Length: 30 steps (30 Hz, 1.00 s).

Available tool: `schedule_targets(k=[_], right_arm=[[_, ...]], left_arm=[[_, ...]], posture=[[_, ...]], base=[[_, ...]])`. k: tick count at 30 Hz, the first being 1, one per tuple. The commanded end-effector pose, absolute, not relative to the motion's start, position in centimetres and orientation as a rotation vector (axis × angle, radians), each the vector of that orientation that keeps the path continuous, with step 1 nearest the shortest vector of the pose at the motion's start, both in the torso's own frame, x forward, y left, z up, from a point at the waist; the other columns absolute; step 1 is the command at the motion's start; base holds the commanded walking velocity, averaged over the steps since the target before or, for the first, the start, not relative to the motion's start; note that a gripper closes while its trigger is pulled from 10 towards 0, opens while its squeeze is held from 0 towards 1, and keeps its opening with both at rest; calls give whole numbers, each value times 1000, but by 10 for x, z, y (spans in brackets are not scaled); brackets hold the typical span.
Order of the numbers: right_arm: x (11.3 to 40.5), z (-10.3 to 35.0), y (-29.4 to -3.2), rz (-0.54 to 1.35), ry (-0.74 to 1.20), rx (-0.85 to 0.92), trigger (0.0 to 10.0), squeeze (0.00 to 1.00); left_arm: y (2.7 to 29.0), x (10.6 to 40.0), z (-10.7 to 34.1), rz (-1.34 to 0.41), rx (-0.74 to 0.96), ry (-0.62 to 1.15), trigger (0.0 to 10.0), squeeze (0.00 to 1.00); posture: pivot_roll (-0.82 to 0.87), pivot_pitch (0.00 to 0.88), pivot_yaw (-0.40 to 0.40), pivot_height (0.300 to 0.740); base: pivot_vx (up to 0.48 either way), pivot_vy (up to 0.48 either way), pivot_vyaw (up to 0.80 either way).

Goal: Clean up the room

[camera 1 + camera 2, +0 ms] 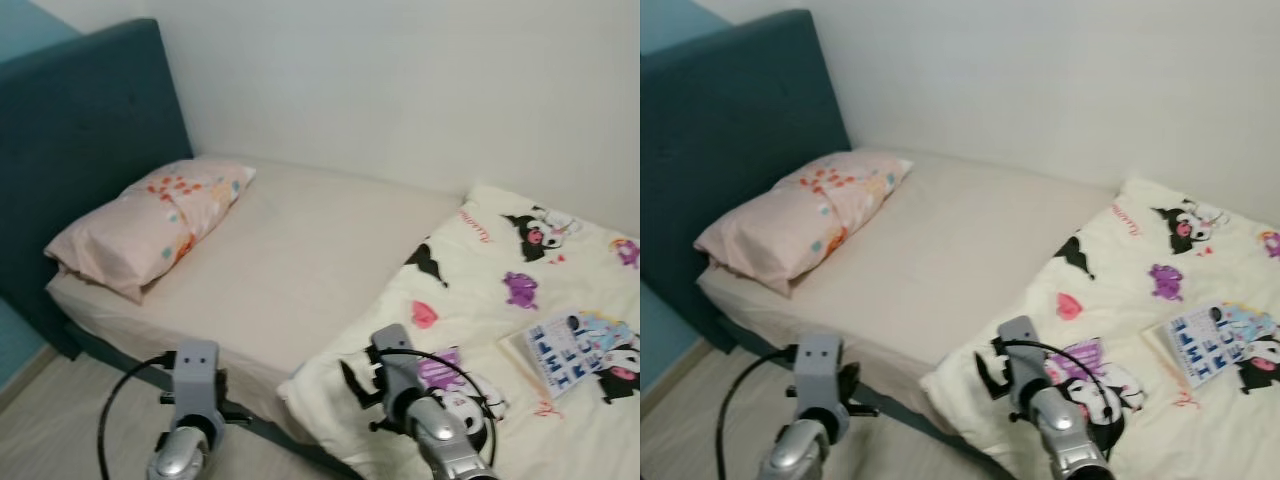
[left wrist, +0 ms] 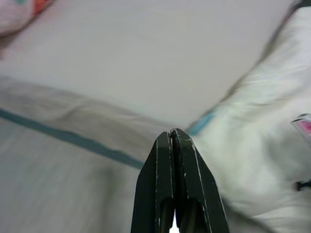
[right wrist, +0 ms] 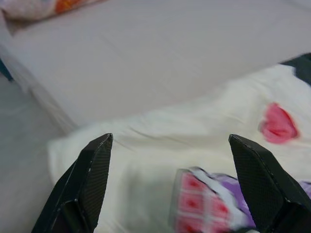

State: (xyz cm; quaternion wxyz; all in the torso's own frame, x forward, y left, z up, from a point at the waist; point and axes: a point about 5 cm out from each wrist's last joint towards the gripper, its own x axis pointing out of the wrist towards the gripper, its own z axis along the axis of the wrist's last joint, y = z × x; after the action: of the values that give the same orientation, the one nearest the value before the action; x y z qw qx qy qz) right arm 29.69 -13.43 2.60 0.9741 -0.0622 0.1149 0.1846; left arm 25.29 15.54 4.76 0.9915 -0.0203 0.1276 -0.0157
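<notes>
Here, the cream cartoon-printed quilt (image 1: 520,330) is seen spread over the foot half of the beige-sheeted bed (image 1: 300,250), its near corner directly beneath the wide-open right end effector (image 3: 170,184), while the closed left end effector (image 2: 173,141) is held off the bed's near edge.

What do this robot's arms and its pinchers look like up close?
Both arms are shiny silver metal tubes ending in boxy grey wrist blocks, with thin black cables looping out beside them. The left gripper has two long, flat black fingers tapering to narrow tips. The right gripper has the same black fingers, with a fine woven, carbon-like texture.
</notes>
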Motion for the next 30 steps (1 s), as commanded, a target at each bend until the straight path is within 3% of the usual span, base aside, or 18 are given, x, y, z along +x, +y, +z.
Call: schedule_targets(k=[1, 9, 15, 26, 30], right_arm=[[294, 23, -128, 390, 248, -118, 10000, 0], [294, 23, -127, 392, 249, -112, 10000, 0], [294, 23, -127, 392, 249, -109, 10000, 0], [293, 22, -127, 392, 249, -108, 10000, 0], [294, 23, -127, 392, 250, -107, 10000, 0]], left_arm=[[161, 248, 42, -14, -35, 288, 10000, 0], [162, 248, 42, -16, -33, 289, 10000, 0], [163, 247, 41, -15, -45, 303, 10000, 0], [167, 247, 37, -13, -5, 331, 10000, 0], [168, 248, 37, 2, -6, 337, 10000, 0]], posture=[[3, 107, -26, 740], [5, 109, -28, 740], [6, 112, -26, 740], [6, 113, -27, 740], [5, 111, -27, 740]], base=[[0, -394, 0], [0, -399, 0], [0, 0, 0], [0, 428, 0], [0, 0, 0]])
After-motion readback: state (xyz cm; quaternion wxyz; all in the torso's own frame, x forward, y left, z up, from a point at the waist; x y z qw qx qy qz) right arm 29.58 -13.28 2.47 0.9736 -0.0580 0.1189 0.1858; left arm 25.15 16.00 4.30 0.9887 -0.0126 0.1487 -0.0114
